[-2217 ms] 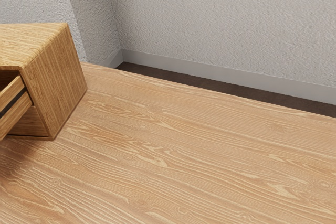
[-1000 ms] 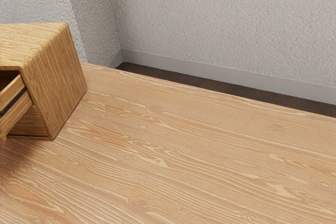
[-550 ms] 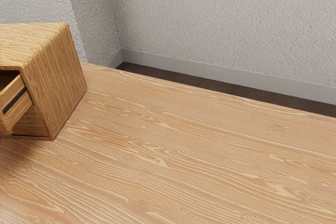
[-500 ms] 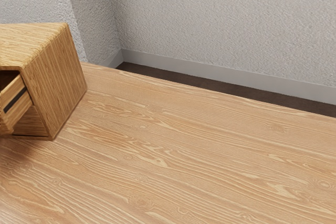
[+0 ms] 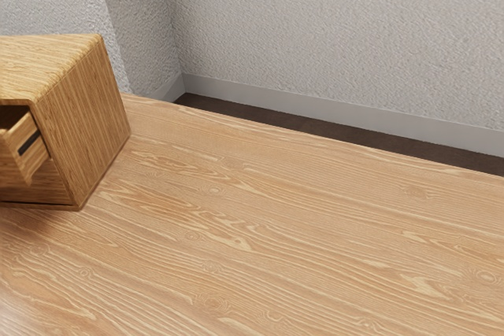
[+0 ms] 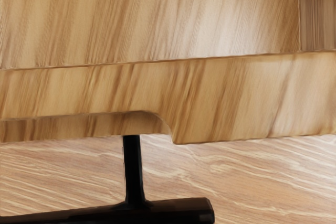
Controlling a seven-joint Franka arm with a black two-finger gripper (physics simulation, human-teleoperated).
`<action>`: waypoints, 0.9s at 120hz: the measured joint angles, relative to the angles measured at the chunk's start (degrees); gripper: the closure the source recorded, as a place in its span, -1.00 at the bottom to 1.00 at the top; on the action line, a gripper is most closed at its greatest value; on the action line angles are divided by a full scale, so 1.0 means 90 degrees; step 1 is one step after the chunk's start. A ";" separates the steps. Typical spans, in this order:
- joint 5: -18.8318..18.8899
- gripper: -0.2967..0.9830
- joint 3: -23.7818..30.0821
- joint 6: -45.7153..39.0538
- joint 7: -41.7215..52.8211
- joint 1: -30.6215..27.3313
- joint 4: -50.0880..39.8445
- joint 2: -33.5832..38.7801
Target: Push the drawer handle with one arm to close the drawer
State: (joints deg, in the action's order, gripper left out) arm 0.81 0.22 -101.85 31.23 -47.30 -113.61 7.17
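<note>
Jaws open or closed, can't call it from these pictures, and no grip on anything can be confirmed; a push wouldn't need one anyway. And here's the black handle (image 6: 165, 211), low in the wrist view, its bar lying across and its post (image 6: 133, 169) running to the drawer front (image 6: 236, 98). So close under the wrist camera, it looks lined up for a shove, with the bar offering the pushing surface and the post likely carrying that force into the wood. Over to the exterior view's left edge, and the drawer (image 5: 22, 133) sticks partway out of its cabinet (image 5: 83, 120), a dark slot (image 5: 28, 144) along its side, probably the runner that keeps it travelling straight. The cabinet stands flat on the table (image 5: 276, 234), which should help it hold its ground. Closing is the step in hand, job unfinished, and what's wanted now is steady pressure straight inward. Push off-centre and the drawer could bind; push too high or low and contact might slip off that bar.
</note>
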 joint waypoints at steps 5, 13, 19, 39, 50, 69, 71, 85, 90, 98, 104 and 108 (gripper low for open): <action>-0.0005 0.69 0.0003 0.0001 -0.0016 -0.0003 0.0073 -0.0070; -0.0009 0.69 0.0007 0.0001 -0.0040 -0.0003 0.0186 -0.0164; -0.0010 0.69 0.0044 0.0001 -0.0057 -0.0022 0.0266 -0.0223; -0.0011 0.69 0.0125 0.0000 -0.0110 -0.0012 0.0526 -0.0463; -0.0010 0.69 0.0227 -0.0002 -0.0146 -0.0045 0.0572 -0.0509; -0.0007 0.69 0.0391 -0.0001 -0.0223 -0.0058 0.0727 -0.0596; -0.0007 0.69 0.0400 -0.0001 -0.0231 -0.0050 0.0752 -0.0612; -0.0004 0.69 0.0432 -0.0001 -0.0285 0.0026 0.0893 -0.0749; -0.0003 0.69 0.0433 -0.0001 -0.0302 0.0060 0.0945 -0.0787; 0.0003 0.69 0.0428 -0.0002 -0.0328 0.0110 0.1036 -0.0872; 0.0007 0.69 0.0428 -0.0001 -0.0344 0.0133 0.1125 -0.0947; 0.0011 0.69 0.0431 -0.0001 -0.0354 0.0140 0.1177 -0.0996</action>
State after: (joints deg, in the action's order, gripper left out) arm 0.91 4.10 -101.86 28.04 -46.04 -103.02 -1.79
